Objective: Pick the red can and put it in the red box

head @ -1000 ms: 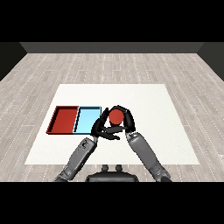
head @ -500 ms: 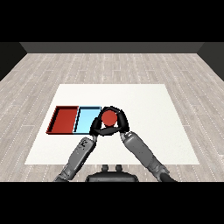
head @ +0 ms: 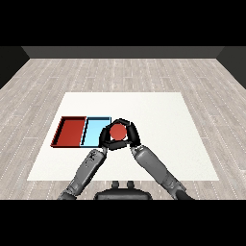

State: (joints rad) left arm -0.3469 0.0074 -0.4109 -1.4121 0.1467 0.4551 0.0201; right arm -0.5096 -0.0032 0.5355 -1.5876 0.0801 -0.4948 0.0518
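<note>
Near the tabletop's front centre: you are looking at both robot hands meeting around the red can (head: 118,132).
Red can: it is sitting between the two robot hands, its round red top facing you, just beside the right edge of the light blue tray (head: 94,133); whether it is resting on the tabletop or lifted off it, you cannot tell.
Right robot hand (head: 133,137): it is curling round the can's right side, dark fingers arching over the far rim; so it is holding the can.
Left robot hand (head: 104,139): it is reaching in from the lower left and lying against the can's left side, overlapping the blue tray's right end; you cannot tell whether its fingers are curling or straight.
Forearms: the two grey forearms are coming up from the lower corners and converging at the can, forming a wide, upside-down V.
Red tray (head: 61,132): it is lying at the left of the pair, touching the blue tray along one side, and you are seeing nothing inside it.
Light blue tray: it is lying between the red tray and the can.
White tabletop (head: 158,115): it is carrying both trays towards its left front, with the can close to its middle front.
</note>
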